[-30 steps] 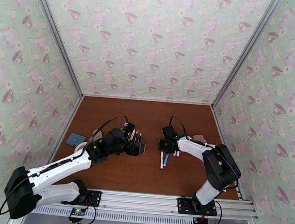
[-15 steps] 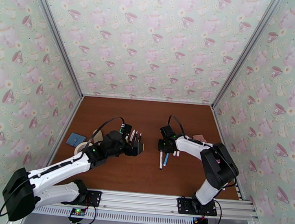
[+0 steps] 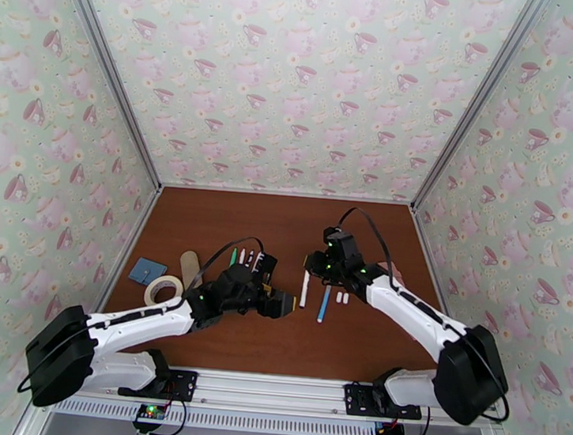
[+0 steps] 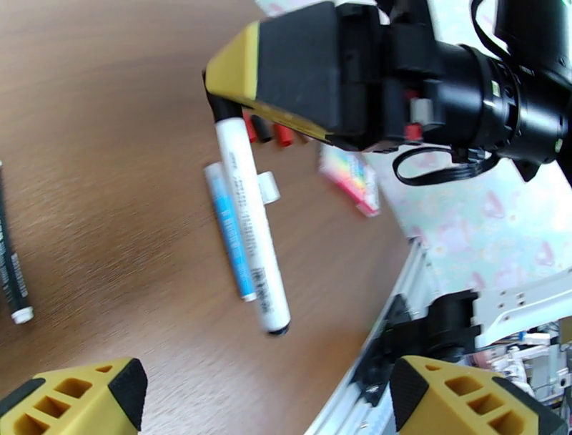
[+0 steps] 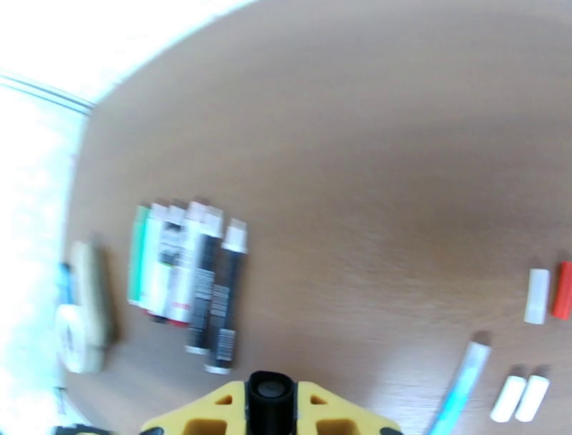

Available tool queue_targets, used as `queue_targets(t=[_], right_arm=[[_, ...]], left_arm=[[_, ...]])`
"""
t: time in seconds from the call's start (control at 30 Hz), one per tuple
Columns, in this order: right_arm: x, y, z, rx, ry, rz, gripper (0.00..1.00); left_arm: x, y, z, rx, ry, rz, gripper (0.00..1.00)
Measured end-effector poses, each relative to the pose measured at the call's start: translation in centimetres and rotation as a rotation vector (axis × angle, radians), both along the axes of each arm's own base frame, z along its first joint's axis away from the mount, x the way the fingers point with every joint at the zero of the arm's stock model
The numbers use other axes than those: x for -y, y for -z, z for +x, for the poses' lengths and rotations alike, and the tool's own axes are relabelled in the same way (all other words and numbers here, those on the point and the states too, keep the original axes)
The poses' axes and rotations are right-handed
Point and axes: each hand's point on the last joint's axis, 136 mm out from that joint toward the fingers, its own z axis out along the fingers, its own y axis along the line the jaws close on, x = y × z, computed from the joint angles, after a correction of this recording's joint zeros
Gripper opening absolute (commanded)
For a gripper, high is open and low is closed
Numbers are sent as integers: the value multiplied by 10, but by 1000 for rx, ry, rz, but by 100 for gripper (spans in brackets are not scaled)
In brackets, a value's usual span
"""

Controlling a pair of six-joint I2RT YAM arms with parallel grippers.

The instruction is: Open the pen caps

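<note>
Right gripper clamped on black cap of slim white plastic marker pen, barrel pointing 6 o'clock. Left gripper spread empty at pen's 8 o'clock. Next, probably: left grips barrel, pull apart.

One blue pen lies on the surface. Three white caps and one red cap are near it. Well apart from it are about six pens, too blurry to count for sure. Past those are one tape roll, one blue square and one beige lump.
</note>
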Motion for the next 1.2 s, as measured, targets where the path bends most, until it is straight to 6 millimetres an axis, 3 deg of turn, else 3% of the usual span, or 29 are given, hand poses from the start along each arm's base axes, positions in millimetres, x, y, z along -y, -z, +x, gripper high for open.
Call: queue_targets(t=[0.2, 0.43, 0.73, 1.07, 1.2], right_arm=[[-12, -25, -4, 38, -5, 163, 12], [-23, -47, -8, 77, -35, 294, 12], [-28, -57, -13, 105, -68, 362, 12], [-31, -58, -16, 108, -84, 395, 12], [-32, -57, -18, 103, -89, 400, 12]], left_arm=[[11, -15, -1, -24, 15, -92, 94], [14, -15, 7, -98, 1, -152, 75], [20, -24, 12, -148, 17, -215, 52], [25, -27, 12, -146, 39, -228, 37], [26, -25, 12, -151, 42, -224, 36]])
